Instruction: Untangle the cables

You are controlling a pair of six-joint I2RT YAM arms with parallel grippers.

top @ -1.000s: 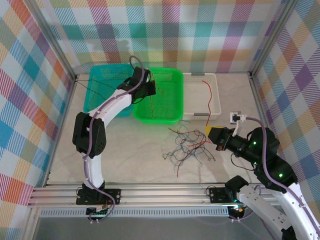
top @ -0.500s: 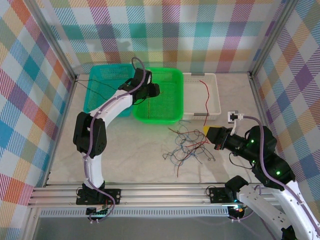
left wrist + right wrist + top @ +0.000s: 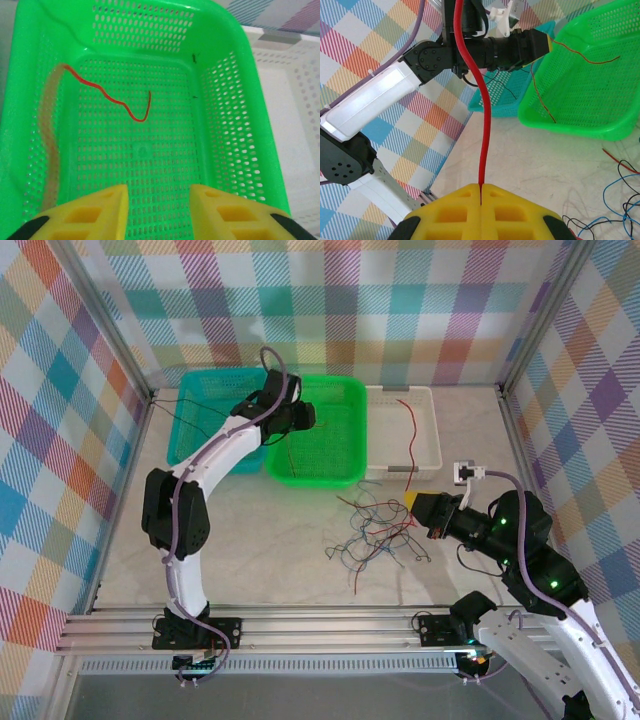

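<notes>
We see green basket (image 3: 227, 125) beneath left gripper (image 3: 159, 210), jaws partly apart, holding nothing. Tangled cables (image 3: 375, 535) on table (image 3: 260, 540) just beside right gripper (image 3: 481, 187), clamped tight on red wire (image 3: 483, 125). Orange wire (image 3: 116, 101) lies in basket, ahead of left gripper.

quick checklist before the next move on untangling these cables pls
1. Grip of the right gripper on the red cable: ok, the fingers are closed with the cable rising from between them.
2. The left gripper is empty: ok, jaws apart with nothing between them.
3. The orange-red wire is in the green basket: one end lies on the floor; whether the rest clears the rim, cannot tell.
4. Red cable is free of the tangle on the table: cannot tell.
5. Arms apart: ok, left gripper over the green basket, right gripper beside the tangle.
</notes>
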